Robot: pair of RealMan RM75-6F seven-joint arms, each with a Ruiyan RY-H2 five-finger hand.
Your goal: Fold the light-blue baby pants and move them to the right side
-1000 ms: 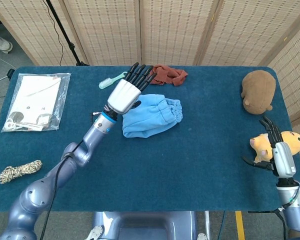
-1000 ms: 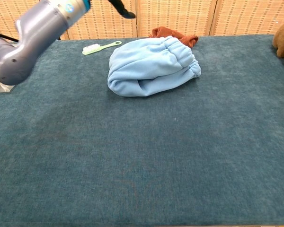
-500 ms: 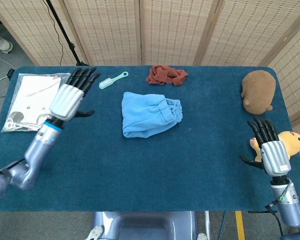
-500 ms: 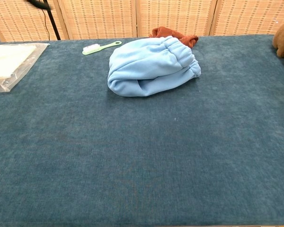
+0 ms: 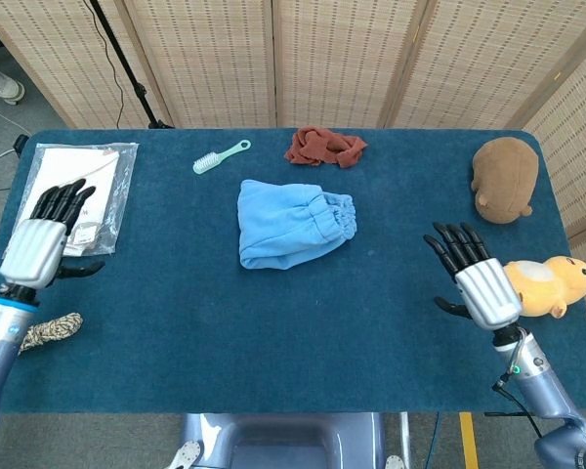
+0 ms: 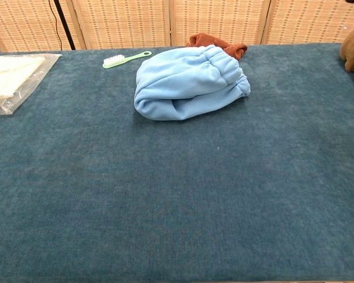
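The light-blue baby pants (image 5: 293, 224) lie folded in a bundle near the middle of the blue table, elastic waistband toward the right; the chest view shows the pants (image 6: 189, 82) at the table's far centre. My left hand (image 5: 41, 244) hangs open at the table's left edge, far from the pants, holding nothing. My right hand (image 5: 477, 281) is open with fingers spread, raised over the right side of the table, well to the right of the pants. Only a fingertip of my right hand appears in the chest view.
A rust-red cloth (image 5: 323, 147) lies behind the pants, a mint brush (image 5: 220, 156) to their back left. A plastic bag with papers (image 5: 73, 195) and a rope bundle (image 5: 41, 333) sit at the left. A brown plush (image 5: 505, 179) and an orange plush (image 5: 542, 285) sit at the right.
My left hand has pulled away from the pants, sweeping left to the table's left edge. My right hand has moved leftward, away from the orange plush. The pants stay put.
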